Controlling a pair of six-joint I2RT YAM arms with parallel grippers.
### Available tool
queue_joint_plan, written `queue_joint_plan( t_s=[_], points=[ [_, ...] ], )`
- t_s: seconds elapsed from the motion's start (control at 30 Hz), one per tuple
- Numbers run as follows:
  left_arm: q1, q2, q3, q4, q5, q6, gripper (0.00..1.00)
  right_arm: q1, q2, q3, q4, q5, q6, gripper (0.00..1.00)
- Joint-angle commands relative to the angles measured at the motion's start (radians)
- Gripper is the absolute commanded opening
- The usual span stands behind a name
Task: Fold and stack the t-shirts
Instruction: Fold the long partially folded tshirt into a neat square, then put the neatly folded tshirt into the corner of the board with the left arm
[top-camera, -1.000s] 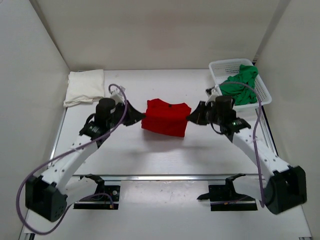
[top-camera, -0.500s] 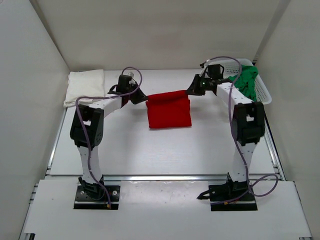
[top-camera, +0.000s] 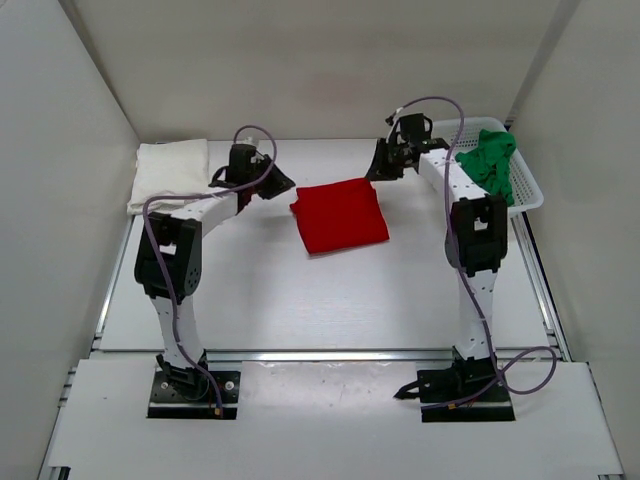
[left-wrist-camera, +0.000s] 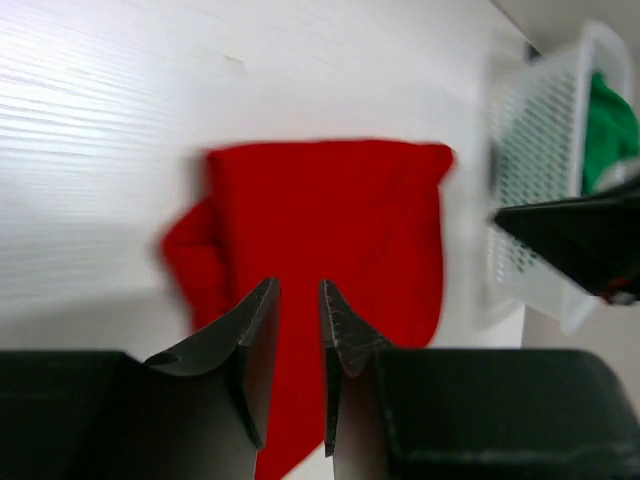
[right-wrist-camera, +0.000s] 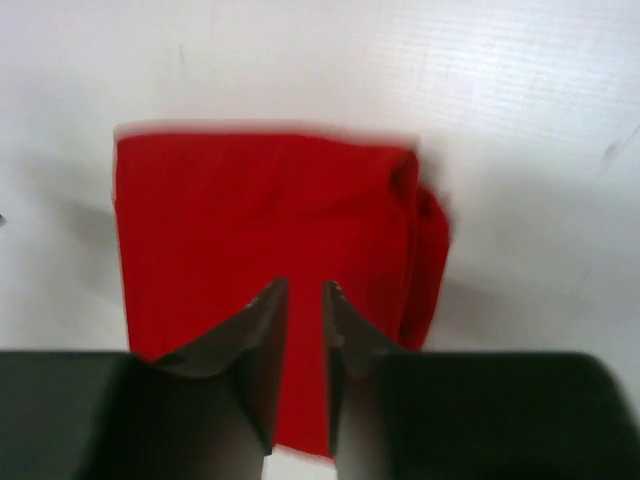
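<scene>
The red t-shirt (top-camera: 340, 213) lies folded flat in the middle of the table; it also shows in the left wrist view (left-wrist-camera: 330, 210) and the right wrist view (right-wrist-camera: 260, 210). My left gripper (top-camera: 284, 185) hovers just off its far left corner, jaws a narrow gap apart and empty (left-wrist-camera: 298, 285). My right gripper (top-camera: 378, 170) hovers just off its far right corner, jaws also a narrow gap apart and empty (right-wrist-camera: 305, 287). The cream-white t-shirt (top-camera: 168, 175) lies folded at the far left. The green t-shirt (top-camera: 487, 165) sits crumpled in the basket.
A white mesh basket (top-camera: 527, 197) stands at the far right corner, also in the left wrist view (left-wrist-camera: 530, 130). White walls close the table on the left, back and right. Both arms reach far back over the table.
Both grippers held the red shirt's upper edge lifted half a second ago. Now the shirt lies flat and both grippers have let go and drawn slightly back.
</scene>
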Motion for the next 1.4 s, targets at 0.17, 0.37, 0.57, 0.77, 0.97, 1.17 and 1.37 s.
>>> queue_joint_plan(
  t_s=[0.17,0.37,0.57,0.77,0.97,1.17,1.37],
  points=[
    [-0.202,-0.036,-0.299,0.217,0.034,-0.030,0.25,0.037,-0.271,-0.614,0.366,-0.036,0.083,0.00],
    [-0.212,-0.092,-0.524,0.344,0.033,-0.072,0.23,-0.004,-0.286,-0.820,0.512,-0.092,0.132,0.01],
    [-0.218,-0.221,-0.714,0.447,0.077,-0.108,0.24,0.029,-0.391,-0.969,0.630,-0.178,0.156,0.00],
    [-0.198,-0.384,-0.762,0.403,0.073,-0.072,0.27,0.016,-0.463,-0.893,0.616,-0.176,0.151,0.03],
    [-0.137,-0.382,-0.726,0.366,0.074,-0.014,0.01,0.002,-0.276,-0.675,0.595,-0.141,0.140,0.00],
    [-0.107,-0.323,-0.685,0.354,0.043,0.025,0.25,-0.023,-0.081,-0.469,0.437,-0.066,0.113,0.00],
    [-0.075,-0.232,-0.664,0.446,0.108,-0.006,0.49,-0.006,-0.032,-0.393,0.354,-0.032,0.074,0.00]
  ],
)
